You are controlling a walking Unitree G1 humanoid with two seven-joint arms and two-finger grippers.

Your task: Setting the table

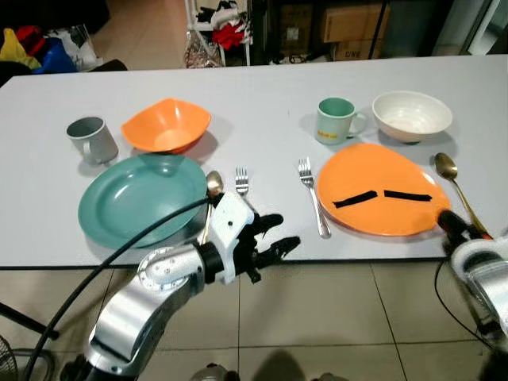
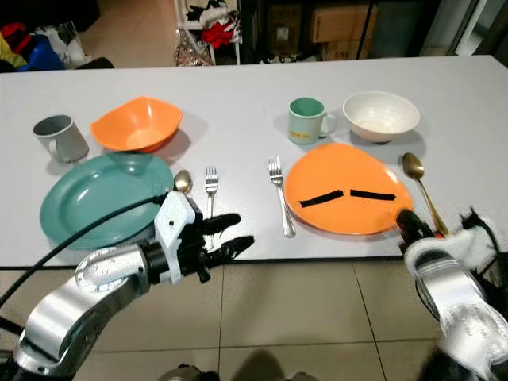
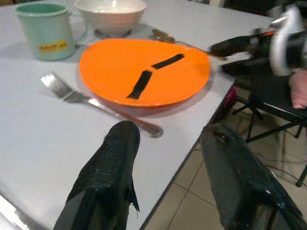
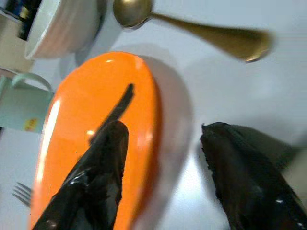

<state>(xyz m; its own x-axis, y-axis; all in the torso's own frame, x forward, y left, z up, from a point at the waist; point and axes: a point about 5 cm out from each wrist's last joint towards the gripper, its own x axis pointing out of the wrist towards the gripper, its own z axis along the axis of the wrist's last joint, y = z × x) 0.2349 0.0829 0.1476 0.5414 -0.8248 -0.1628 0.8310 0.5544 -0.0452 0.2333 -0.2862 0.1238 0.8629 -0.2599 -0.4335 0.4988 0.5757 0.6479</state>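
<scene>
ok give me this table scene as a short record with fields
left setting: teal plate, orange bowl, grey mug, spoon, small fork
right setting: orange plate with two black strips, green mug, white bowl, fork, gold spoon
left gripper: open, at near table edge, holding nothing
right gripper: open, at orange plate's near right rim

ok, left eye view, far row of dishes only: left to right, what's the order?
grey mug → orange bowl → green mug → white bowl
</scene>
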